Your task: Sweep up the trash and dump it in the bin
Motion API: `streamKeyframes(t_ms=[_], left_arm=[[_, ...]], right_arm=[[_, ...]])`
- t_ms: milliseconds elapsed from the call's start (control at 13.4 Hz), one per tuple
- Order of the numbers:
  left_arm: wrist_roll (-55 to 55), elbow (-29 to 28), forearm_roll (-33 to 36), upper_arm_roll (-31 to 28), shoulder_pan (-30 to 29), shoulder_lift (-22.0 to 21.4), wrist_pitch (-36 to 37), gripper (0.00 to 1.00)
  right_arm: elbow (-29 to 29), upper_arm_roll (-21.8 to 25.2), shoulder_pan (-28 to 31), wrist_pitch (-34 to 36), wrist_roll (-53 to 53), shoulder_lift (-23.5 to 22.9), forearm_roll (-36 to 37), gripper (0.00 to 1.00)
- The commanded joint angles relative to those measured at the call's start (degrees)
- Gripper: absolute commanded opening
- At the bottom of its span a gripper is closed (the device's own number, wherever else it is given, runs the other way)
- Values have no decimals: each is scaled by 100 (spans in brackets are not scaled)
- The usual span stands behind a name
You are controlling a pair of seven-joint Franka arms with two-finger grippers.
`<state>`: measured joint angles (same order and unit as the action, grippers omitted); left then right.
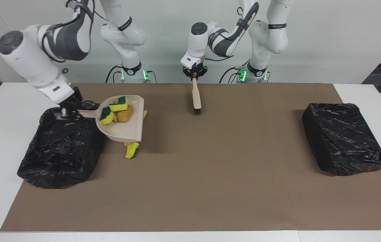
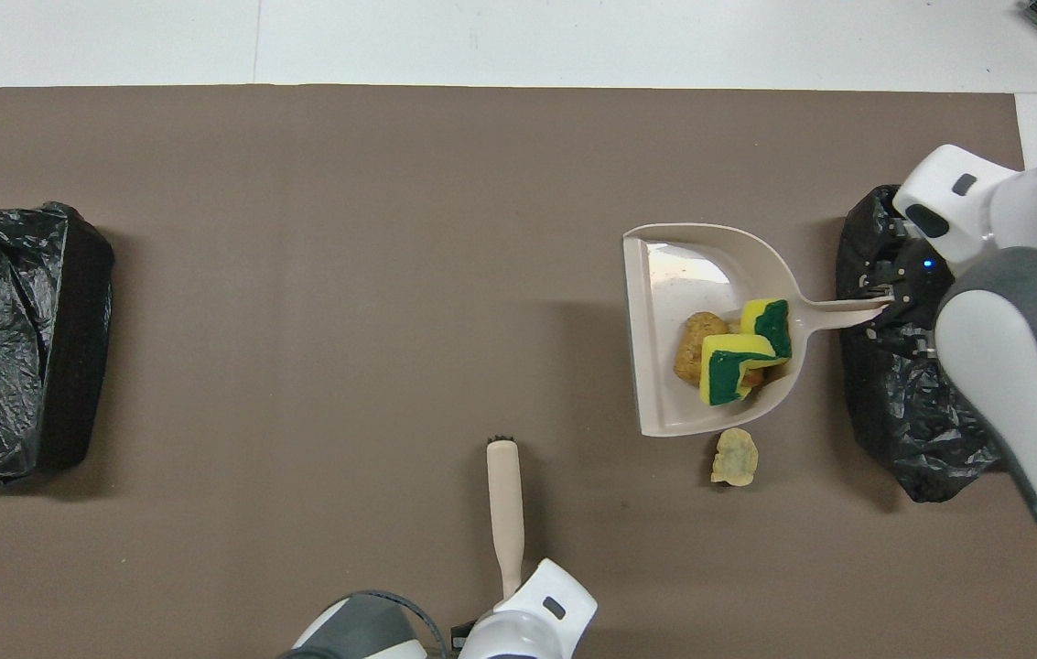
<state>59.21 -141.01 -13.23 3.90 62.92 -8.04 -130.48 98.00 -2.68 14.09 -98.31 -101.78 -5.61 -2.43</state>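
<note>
My right gripper (image 1: pixel 66 111) (image 2: pixel 884 298) is shut on the handle of the beige dustpan (image 1: pixel 128 131) (image 2: pixel 664 375). It holds the pan raised, with the handle over the edge of the black-bagged bin (image 1: pixel 61 151) (image 2: pixel 902 421) at the right arm's end. Several pieces of trash (image 1: pixel 118 112) (image 2: pixel 730 355) lie in the pan: yellow-green sponge bits and orange-brown chunks. More trash (image 1: pixel 131 150) (image 2: pixel 735 456) lies loose on the mat by the bin, just under the pan's rim. My left gripper (image 1: pixel 194 75) is shut on the brush (image 1: pixel 196 98) (image 2: pixel 505 499), which hangs bristles-down near the robots' edge of the mat.
A second black-bagged bin (image 1: pixel 343 139) (image 2: pixel 10 339) stands at the left arm's end of the table. The brown mat (image 1: pixel 210 188) (image 2: pixel 344 229) covers most of the white tabletop.
</note>
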Motion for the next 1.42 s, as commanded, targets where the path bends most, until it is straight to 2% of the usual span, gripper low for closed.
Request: streamKeyframes(t_ms=[0,149,224,374,523,822,1046,1345], left_arm=[[362,-155,-101,-109,203,100,-389,0],[381,-76,-101,-109,160,188,-364,0],[346,-67,-101,-118,125,189,-355,11],[319,-58,-109,-118,20,171,-320,52],[179,73,-101,-144,-244,136,-137,100],[-1110,1038,223,-162,-1096,162,1092,100],[-1805,1864,645,-171,-1798,189,1691,100],[-3070,2874,1092,-188,-2809,109,2665,100]], right_arm=[[-52,-66,426,-186,-377,16,539,0],[-52,-58,725,-547,-912,7,708,0],[-61,-49,910,-583,-1010,-10,795,0],[-61,-58,1296,-645,-985,25,1216,0],[-61,30,1491,-978,-932,34,1778,0],[-61,39,1571,-1085,-293,33,2973,0],[-44,-49,1204,-927,472,174,4211,0],[-44,-57,841,-549,800,332,5233,0]])
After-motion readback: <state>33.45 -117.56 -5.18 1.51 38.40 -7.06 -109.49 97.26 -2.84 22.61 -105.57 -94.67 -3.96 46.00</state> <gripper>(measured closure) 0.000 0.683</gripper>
